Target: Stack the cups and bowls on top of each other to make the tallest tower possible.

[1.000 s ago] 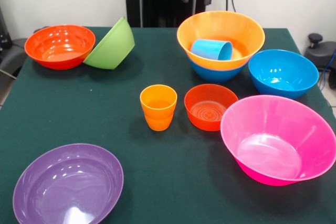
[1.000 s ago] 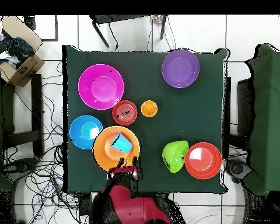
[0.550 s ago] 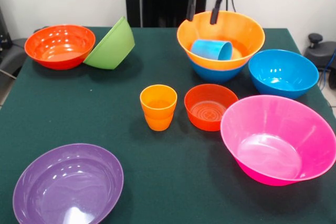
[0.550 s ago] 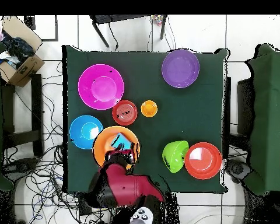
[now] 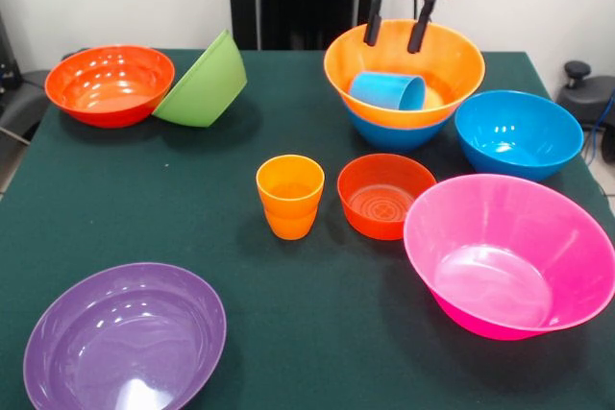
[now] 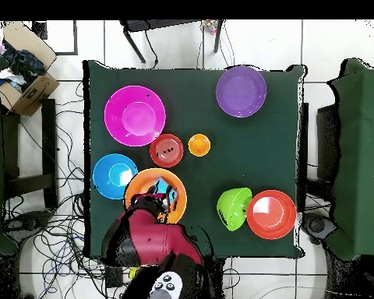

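Advancing gripper [image 5: 395, 34] now above orange bowl [image 5: 452, 69]

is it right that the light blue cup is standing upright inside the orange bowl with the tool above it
Not quite. The front view shows the light blue cup lying on its side, not upright, inside the orange bowl, with the tool above it.
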You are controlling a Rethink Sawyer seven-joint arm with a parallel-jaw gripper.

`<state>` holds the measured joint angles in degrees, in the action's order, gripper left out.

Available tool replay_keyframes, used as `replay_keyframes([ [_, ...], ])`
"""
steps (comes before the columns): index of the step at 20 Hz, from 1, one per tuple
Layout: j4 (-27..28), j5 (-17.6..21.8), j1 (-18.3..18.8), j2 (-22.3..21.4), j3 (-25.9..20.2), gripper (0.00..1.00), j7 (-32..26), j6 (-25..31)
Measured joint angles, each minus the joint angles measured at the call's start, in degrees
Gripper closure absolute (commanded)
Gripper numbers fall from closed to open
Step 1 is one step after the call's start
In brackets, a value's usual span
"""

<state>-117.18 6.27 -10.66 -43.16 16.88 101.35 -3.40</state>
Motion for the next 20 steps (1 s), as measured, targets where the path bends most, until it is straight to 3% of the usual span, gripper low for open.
replay_keyframes([
  [9,2.9,-3.1,-5.6,5.7,7.0,0.0,0.1,1.9],
  [20,3.7,-5.6,-7.7,8.7,9.2,0.0,0.1,1.9],
])
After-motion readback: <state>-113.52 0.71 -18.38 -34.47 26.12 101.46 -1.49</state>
